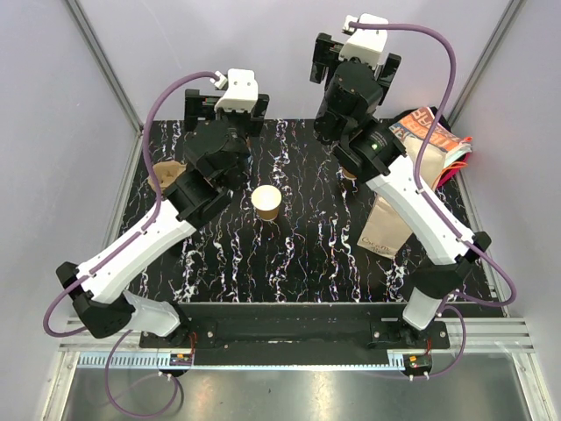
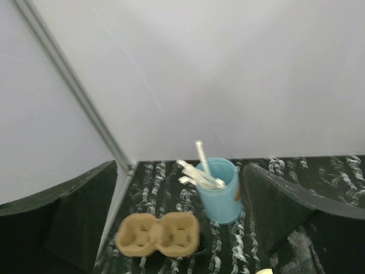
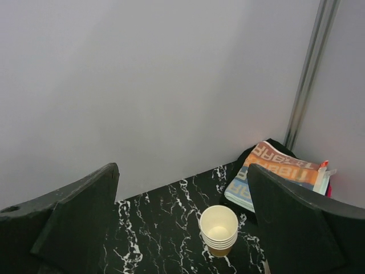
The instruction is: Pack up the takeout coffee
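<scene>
The takeout coffee cup (image 1: pixel 266 203), small, brown and ribbed with a whitish inside, stands upright alone near the middle of the black marbled table. A flat brown paper bag (image 1: pixel 388 226) lies on the right, partly under my right arm. My left gripper (image 1: pixel 226 110) is raised behind and left of the cup, open and empty (image 2: pixel 179 166), and faces the back wall. My right gripper (image 1: pixel 355 61) is raised at the back right, open and empty (image 3: pixel 182 168). Neither gripper touches the cup.
A light-blue cup with white utensils (image 2: pixel 219 191) and a brown pulp cup carrier (image 2: pixel 158 234) sit at the back left. A stack of nested cups (image 3: pixel 219 231) stands at the back right beside a folded printed bag (image 3: pixel 279 174). Grey walls enclose the table.
</scene>
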Tool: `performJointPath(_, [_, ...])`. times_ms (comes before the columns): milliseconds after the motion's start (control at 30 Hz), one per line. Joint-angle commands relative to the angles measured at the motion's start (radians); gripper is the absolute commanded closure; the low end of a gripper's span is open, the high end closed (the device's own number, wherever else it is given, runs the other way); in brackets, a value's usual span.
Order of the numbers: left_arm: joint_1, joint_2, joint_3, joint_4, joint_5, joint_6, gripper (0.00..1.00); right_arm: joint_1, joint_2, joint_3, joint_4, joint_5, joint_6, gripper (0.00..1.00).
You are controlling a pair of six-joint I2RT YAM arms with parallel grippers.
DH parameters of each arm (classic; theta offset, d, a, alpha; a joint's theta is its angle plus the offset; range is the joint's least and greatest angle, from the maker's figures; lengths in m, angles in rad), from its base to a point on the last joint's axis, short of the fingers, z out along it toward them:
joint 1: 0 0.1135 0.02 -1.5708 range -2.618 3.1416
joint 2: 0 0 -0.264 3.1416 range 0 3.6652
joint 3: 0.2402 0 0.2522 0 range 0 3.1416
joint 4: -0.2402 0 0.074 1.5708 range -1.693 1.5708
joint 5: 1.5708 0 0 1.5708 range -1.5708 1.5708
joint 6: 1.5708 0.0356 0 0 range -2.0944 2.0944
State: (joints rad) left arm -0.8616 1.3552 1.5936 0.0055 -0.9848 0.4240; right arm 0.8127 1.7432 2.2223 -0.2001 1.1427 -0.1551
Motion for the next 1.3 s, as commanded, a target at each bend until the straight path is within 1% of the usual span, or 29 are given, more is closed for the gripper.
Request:
performJointPath(0, [-0.025, 0.018, -0.011, 0.275, -0.127, 0.275, 0.01, 0.003, -0.068, -0.047, 0.195, 0.031, -0.213, 0.00])
performJointPath(33, [-0.039, 0.031, -0.012, 0.377, -0.165, 0.402, 0.01, 0.002, -0.071, -0.099, 0.306, 0.029, -0.297, 0.00])
performJointPath(67, [-0.046, 0.054, -0.017, 0.431, -0.184, 0.462, 0.01, -0.001, -0.071, -0.125, 0.368, 0.029, -0.354, 0.00])
performJointPath(100, [-0.053, 0.064, -0.023, 0.486, -0.198, 0.596, 0.01, -0.003, -0.065, -0.186, 0.440, 0.031, -0.420, 0.00])
performJointPath(133, [-0.066, 0.071, -0.030, 0.607, -0.213, 0.661, 0.01, -0.004, -0.060, -0.220, 0.634, 0.032, -0.580, 0.01])
performJointPath(167, [-0.073, 0.079, -0.055, 0.658, -0.212, 0.723, 0.01, -0.004, -0.057, -0.261, 0.759, 0.037, -0.674, 0.00])
performJointPath(200, [-0.079, 0.081, -0.067, 0.703, -0.206, 0.781, 0.01, -0.004, -0.054, -0.347, 0.889, 0.023, -0.770, 0.00])
performJointPath(233, [-0.091, 0.081, -0.075, 0.767, -0.190, 0.885, 0.01, -0.004, -0.051, -0.383, 1.153, 0.011, -0.949, 0.00])
performJointPath(333, [-0.112, 0.070, -0.086, 0.782, -0.170, 0.995, 0.01, -0.006, -0.048, -0.446, 1.459, -0.020, -1.150, 0.00])
performJointPath(400, [-0.122, 0.046, -0.060, 0.725, -0.170, 0.989, 0.01, -0.026, -0.059, -0.429, 1.479, 0.001, -1.176, 0.00])
performJointPath(433, [-0.131, 0.036, -0.049, 0.620, -0.163, 0.957, 0.01, -0.041, -0.062, -0.425, 1.508, 0.005, -1.204, 0.00])
performJointPath(500, [-0.145, 0.018, 0.008, 0.492, -0.170, 0.894, 0.01, -0.091, -0.071, -0.435, 1.568, 0.020, -1.235, 0.00])
performJointPath(533, [-0.163, 0.022, 0.031, 0.416, -0.179, 0.892, 0.01, -0.113, -0.074, -0.444, 1.617, 0.019, -1.261, 0.00])
performJointPath(567, [-0.174, 0.028, 0.069, 0.418, -0.196, 0.909, 0.01, -0.130, -0.079, -0.450, 1.624, 0.019, -1.268, 0.00])
performJointPath(600, [-0.186, 0.036, 0.084, 0.432, -0.231, 0.977, 0.01, -0.151, -0.080, -0.449, 1.625, 0.032, -1.276, 0.00])
performJointPath(667, [-0.214, 0.064, 0.103, 0.543, -0.262, 1.089, 0.01, -0.201, -0.079, -0.452, 1.642, 0.048, -1.297, 0.00])
performJointPath(700, [-0.223, 0.073, 0.101, 0.606, -0.273, 1.237, 0.01, -0.214, -0.074, -0.437, 1.675, 0.057, -1.313, 0.00])
performJointPath(733, [-0.238, 0.090, 0.097, 0.746, -0.275, 1.319, 0.01, -0.240, -0.070, -0.429, 1.696, 0.057, -1.343, 0.00])
performJointPath(767, [-0.244, 0.103, 0.092, 0.824, -0.272, 1.401, 0.01, -0.254, -0.048, -0.415, 1.720, 0.061, -1.363, 0.00])
performJointPath(800, [-0.249, 0.114, 0.098, 0.896, -0.262, 1.561, 0.01, -0.267, -0.036, -0.379, 1.752, 0.068, -1.382, 0.00])
performJointPath(833, [-0.257, 0.128, 0.106, 1.006, -0.261, 1.629, 0.01, -0.297, -0.021, -0.354, 1.754, 0.075, -1.397, 0.00])
performJointPath(867, [-0.260, 0.148, 0.115, 1.043, -0.253, 1.688, 0.01, -0.311, 0.010, -0.330, 1.756, 0.083, -1.403, 0.00])
performJointPath(900, [-0.261, 0.151, 0.115, 1.080, -0.227, 1.785, 0.01, -0.322, 0.024, -0.294, 1.756, 0.091, -1.406, 0.00])
performJointPath(933, [-0.267, 0.157, 0.117, 1.128, -0.218, 1.818, 0.01, -0.329, 0.039, -0.279, 1.756, 0.095, -1.414, 0.00])
performJointPath(1000, [-0.274, 0.162, 0.115, 1.130, -0.197, 1.861, 0.01, -0.342, 0.070, -0.256, 1.759, 0.106, -1.422, 0.00])
performJointPath(1067, [-0.271, 0.163, 0.095, 1.116, -0.178, 1.836, 0.01, -0.342, 0.088, -0.240, 1.759, 0.114, -1.425, 0.00])
performJointPath(1133, [-0.280, 0.168, 0.053, 1.154, -0.176, 1.877, 0.01, -0.342, 0.090, -0.227, 1.760, 0.115, -1.426, 0.00])
performJointPath(1167, [-0.286, 0.180, 0.048, 1.191, -0.167, 1.942, 0.01, -0.343, 0.084, -0.230, 1.759, 0.109, -1.426, 0.00])
performJointPath(1267, [-0.301, 0.209, 0.077, 1.240, -0.153, 1.967, 0.01, -0.356, 0.059, -0.239, 1.759, 0.114, -1.425, 0.00])
